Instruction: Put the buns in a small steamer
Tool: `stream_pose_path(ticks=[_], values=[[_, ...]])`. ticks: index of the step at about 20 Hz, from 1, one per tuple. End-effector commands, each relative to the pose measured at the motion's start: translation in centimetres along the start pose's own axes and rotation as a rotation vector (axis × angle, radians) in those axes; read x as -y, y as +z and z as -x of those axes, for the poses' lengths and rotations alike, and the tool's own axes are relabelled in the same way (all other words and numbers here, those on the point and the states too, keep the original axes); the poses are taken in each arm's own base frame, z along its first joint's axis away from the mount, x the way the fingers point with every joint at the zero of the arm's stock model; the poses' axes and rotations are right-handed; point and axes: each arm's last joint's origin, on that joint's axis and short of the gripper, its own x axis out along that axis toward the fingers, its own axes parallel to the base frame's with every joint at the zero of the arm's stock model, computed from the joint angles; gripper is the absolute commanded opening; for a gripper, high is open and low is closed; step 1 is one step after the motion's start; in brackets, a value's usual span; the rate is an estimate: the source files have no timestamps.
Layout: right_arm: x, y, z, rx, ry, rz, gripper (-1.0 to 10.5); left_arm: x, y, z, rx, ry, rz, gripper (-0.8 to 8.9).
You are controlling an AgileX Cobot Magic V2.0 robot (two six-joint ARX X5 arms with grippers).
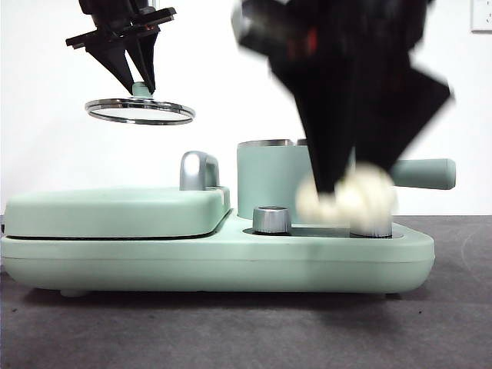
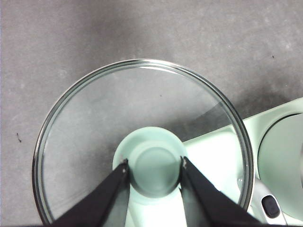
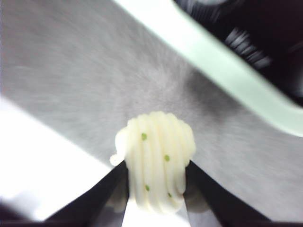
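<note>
My left gripper (image 1: 138,81) is shut on the green knob (image 2: 154,170) of the glass lid (image 1: 140,111) and holds it in the air at the upper left, above the flat griddle. My right gripper (image 1: 338,192) is shut on the white ridged bun with green dots (image 3: 156,163), seen blurred in the front view (image 1: 350,196), right in front of the mint-green steamer pot (image 1: 273,181). The pot stands uncovered, its long handle (image 1: 423,173) pointing right. The smooth cream bun is not in view.
The pot stands on a mint-green base unit (image 1: 215,250) with two steel dials (image 1: 271,219). A flat lidded griddle (image 1: 115,211) with a chrome handle (image 1: 198,169) fills its left half. Dark grey table surface (image 1: 231,330) lies in front.
</note>
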Motion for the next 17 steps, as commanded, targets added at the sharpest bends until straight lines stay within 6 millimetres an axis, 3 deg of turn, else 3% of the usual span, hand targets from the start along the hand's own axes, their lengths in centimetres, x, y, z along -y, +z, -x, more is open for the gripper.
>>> stream_pose_path(ticks=[1, 5, 8, 11, 17], values=[[0.1, 1.9, 4.1, 0.073, 0.002, 0.041, 1.5, 0.4, 0.5, 1.4, 0.067, -0.002, -0.011, 0.50], [2.7, 5.8, 9.4, 0.186, -0.059, 0.018, 1.5, 0.7, 0.5, 1.3, 0.067, -0.006, -0.017, 0.51], [5.4, 9.0, 10.5, 0.195, -0.089, -0.015, 1.6, 1.1, 0.5, 1.3, 0.067, -0.011, -0.024, 0.51], [7.8, 11.8, 9.5, 0.184, -0.104, -0.050, 1.6, 1.3, 0.6, 1.3, 0.070, -0.014, -0.029, 0.50], [10.5, 14.5, 5.3, 0.090, -0.114, -0.104, 1.6, 1.5, 0.7, 1.3, 0.077, -0.015, -0.033, 0.51]])
